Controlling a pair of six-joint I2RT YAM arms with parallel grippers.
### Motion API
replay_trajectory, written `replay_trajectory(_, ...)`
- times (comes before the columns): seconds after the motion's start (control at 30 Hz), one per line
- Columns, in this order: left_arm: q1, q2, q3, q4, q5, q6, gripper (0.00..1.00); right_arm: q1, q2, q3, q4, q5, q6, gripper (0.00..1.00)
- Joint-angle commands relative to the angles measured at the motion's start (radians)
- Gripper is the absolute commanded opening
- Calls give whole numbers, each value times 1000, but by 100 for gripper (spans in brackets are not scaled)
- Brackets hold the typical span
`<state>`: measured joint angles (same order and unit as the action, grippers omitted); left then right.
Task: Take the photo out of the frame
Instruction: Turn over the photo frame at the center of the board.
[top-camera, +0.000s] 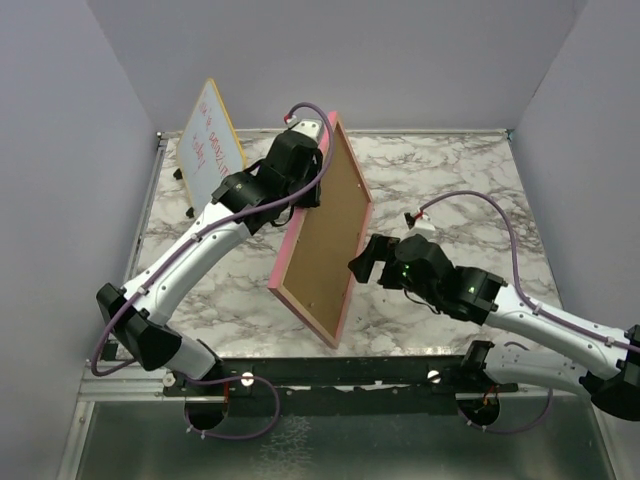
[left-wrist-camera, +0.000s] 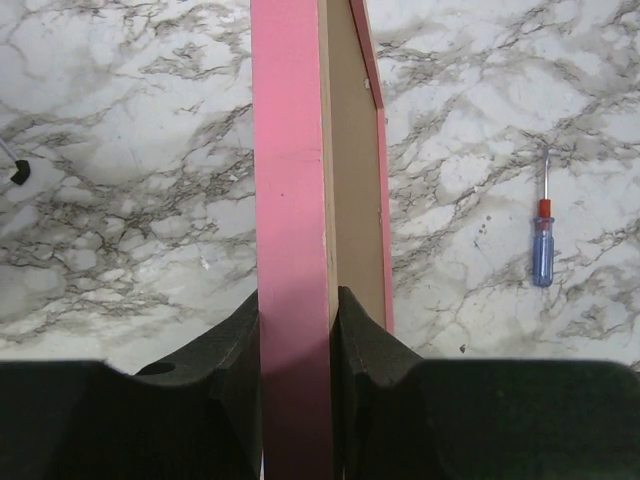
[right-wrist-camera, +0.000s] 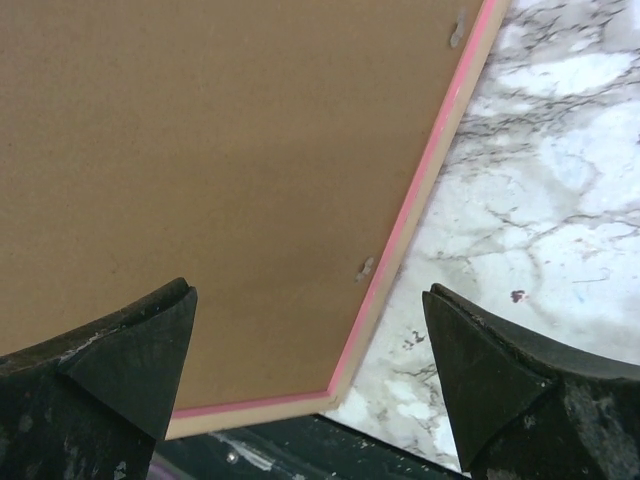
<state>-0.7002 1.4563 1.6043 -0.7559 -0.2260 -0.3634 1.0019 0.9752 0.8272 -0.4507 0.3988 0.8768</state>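
The left arm reaches forward and up from its base, elbow bent, wrist turned in toward the centre of the desk (top-camera: 450, 180). The left gripper (left-wrist-camera: 297, 320) is clamped on the pink edge of the frame (top-camera: 325, 250), one finger on each face, jaws narrowed to the thickness of the border. The right arm extends low across the desk, its right gripper (right-wrist-camera: 308, 295) facing the back of the frame near one lower corner, jaws spread wide and holding nothing. The frame stands tilted on edge over the middle of the desk, brown fibreboard back toward the right arm, thin pink border all round; whether its lower corner touches the desk cannot be told. Small metal clips (right-wrist-camera: 367, 268) sit along the back's edge. A blue-handled screwdriver (left-wrist-camera: 542, 245) lies on the desk. A yellow-edged whiteboard (top-camera: 212, 140) stands at the far left.
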Motion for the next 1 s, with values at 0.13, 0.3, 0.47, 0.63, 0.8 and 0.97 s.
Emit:
replay_trajectory(0.13,-75,38,147,-20,-195,76,0,-28,-18,-14,123,-195,55,100)
replay_trajectory(0.3,-137,83,221,-60,-261,67,0,-28,-92,-26,211,-261,76,100)
replay_trajectory(0.47,-197,146,311,-85,-292,41,0,-28,-166,15,173,-270,75,99)
replay_trajectory(0.63,-248,188,324,-88,-352,16,0,-28,-228,35,15,-204,112,98)
replay_trajectory(0.8,-301,211,348,-88,-426,23,0,-28,-250,52,-311,92,221,98)
replay_trajectory(0.97,-337,231,382,-106,-466,40,0,-28,-87,45,-360,181,218,85)
